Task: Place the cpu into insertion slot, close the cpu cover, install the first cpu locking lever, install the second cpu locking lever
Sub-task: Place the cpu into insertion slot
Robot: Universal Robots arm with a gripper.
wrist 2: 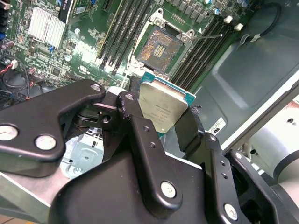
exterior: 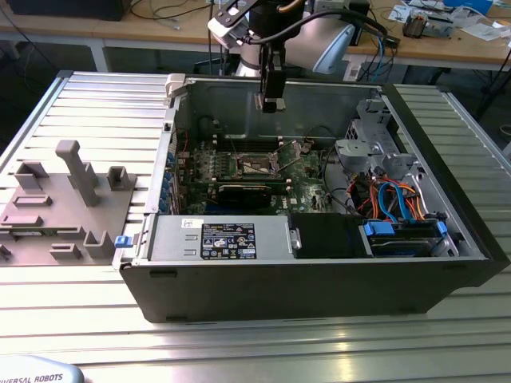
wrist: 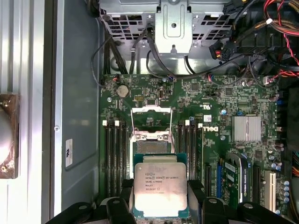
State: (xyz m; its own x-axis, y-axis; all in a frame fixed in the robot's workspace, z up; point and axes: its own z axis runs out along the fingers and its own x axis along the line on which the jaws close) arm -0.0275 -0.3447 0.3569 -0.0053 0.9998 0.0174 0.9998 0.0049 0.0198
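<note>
My gripper [exterior: 270, 102] hangs above the open black computer case [exterior: 319, 279], shut on the cpu [wrist 2: 161, 106]. In both wrist views the cpu [wrist: 160, 184] shows its silvery top face between the black fingers [wrist 2: 135, 119], with its green edge visible. The insertion slot [wrist 2: 159, 46] lies open on the green motherboard [wrist: 215, 93], its dark contact field exposed, some way below and ahead of the cpu. The cpu cover [wrist: 153, 136] stands swung up at the slot's edge nearest the cpu. Thin locking levers [wrist: 132, 125] stick out beside the slot [exterior: 257, 166].
Memory slots [wrist: 114, 158] flank the socket. A long black card [exterior: 243, 191], a finned heatsink [wrist: 246, 128], a power supply [exterior: 223, 239], a drive cage [exterior: 363, 148] and loose cables [exterior: 395, 199] fill the case. A grey fixture block [exterior: 72, 183] sits on the exterior view's left.
</note>
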